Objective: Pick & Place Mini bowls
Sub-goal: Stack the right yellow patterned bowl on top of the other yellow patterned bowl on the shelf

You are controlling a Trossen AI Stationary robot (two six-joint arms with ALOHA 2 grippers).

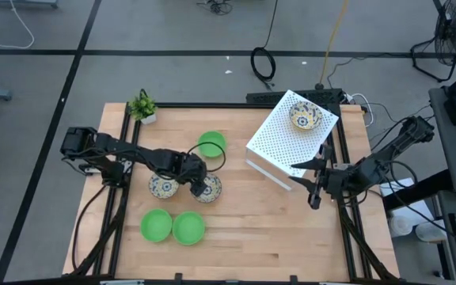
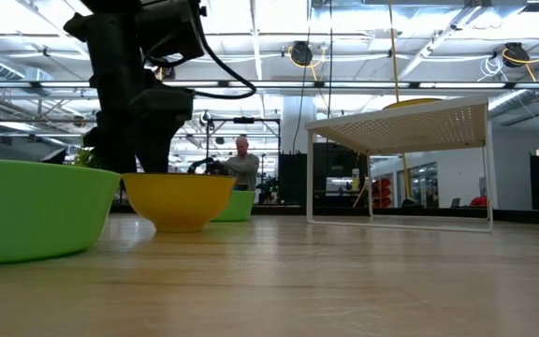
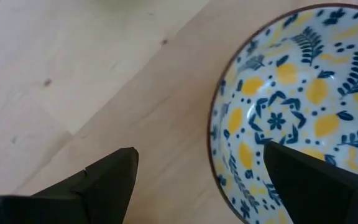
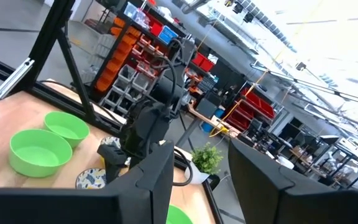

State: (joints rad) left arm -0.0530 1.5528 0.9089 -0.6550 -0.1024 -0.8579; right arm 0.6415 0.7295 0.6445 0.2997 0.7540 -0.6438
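Nearest the low camera, lower left: a bright green bowl (image 2: 26,211); behind it a floral bowl (image 1: 207,188), its rim straddled by the left gripper (image 1: 199,188) with fingers spread; right gripper (image 1: 310,184) mid-right, fingers parted; third floral bowl (image 1: 305,115) on the white rack (image 1: 279,142).

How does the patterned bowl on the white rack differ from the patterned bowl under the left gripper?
The bowl on the white perforated rack sits raised above the table, alone; the bowl under the left gripper rests on the wooden table beside another patterned bowl. The rack bowl has no gripper near it; the table bowl has the open left fingers straddling its rim. Both carry a blue and yellow floral pattern.
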